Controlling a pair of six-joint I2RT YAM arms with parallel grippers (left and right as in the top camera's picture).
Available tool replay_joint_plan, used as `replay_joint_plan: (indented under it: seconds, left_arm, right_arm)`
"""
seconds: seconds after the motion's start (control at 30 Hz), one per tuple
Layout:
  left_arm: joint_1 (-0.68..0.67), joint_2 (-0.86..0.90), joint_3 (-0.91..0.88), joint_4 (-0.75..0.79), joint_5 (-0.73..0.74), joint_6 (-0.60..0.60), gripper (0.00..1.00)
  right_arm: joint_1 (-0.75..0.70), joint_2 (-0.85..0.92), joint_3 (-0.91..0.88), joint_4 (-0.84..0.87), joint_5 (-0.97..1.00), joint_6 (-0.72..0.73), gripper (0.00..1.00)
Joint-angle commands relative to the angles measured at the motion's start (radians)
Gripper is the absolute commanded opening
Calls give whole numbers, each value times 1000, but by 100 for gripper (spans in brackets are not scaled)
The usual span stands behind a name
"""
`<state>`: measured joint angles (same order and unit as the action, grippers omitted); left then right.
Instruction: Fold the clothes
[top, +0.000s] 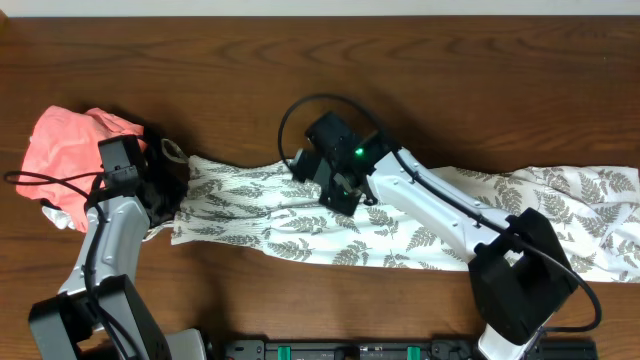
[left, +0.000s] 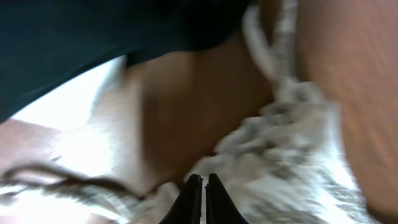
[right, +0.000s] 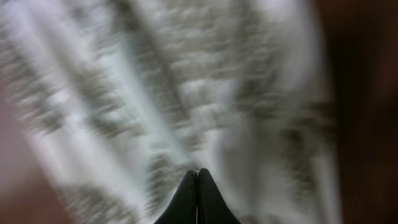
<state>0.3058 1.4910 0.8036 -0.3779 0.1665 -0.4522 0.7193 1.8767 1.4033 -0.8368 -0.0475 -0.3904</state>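
Dark brown wood of the table (top: 320, 60) fills the overhead view. The clothes (top: 480, 215) lie across it in a long band, from left of centre to the right edge, fern print up.

Only the overhead view shows the whole layout. The left pincer (top: 168, 190) is at the band's left end, just beside a crumpled pink garment (top: 70, 150). The right pincer (top: 338, 195) is over the cloth left of its middle, its arm reaching in from the lower right.

The wrist views show how the jaws stand, which the overhead view does not. In the left wrist view the fingertips are pressed together, with the cloth bunched around them and a white strap (left: 264, 50) running up over bare wood. In the right wrist view the tips also meet, over heavily blurred print. Both pincers are closed tight. I cannot tell whether either has a fold nipped between its tips.
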Motion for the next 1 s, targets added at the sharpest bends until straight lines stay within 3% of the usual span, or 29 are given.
replay_joint_plan:
  seconds: [0.0, 0.17, 0.37, 0.67, 0.97]
  left_arm:
    - [4, -59, -1, 38, 124, 46, 6]
    - [-39, -177, -1, 124, 211, 158, 6]
    - [-218, -217, -1, 240, 211, 243, 6]
    - [-479, -44, -1, 395, 131, 241, 6]
    - [-528, 146, -1, 555, 131, 211, 6]
  right_arm:
    - [-29, -31, 19, 45, 193, 175, 1]
    - [-126, -45, 40, 70, 198, 321, 1]
    - [-264, -22, 36, 1, 98, 372, 2]
    - [-347, 28, -26, -10, 54, 379, 1]
    - [-345, 77, -104, -16, -14, 398, 1]
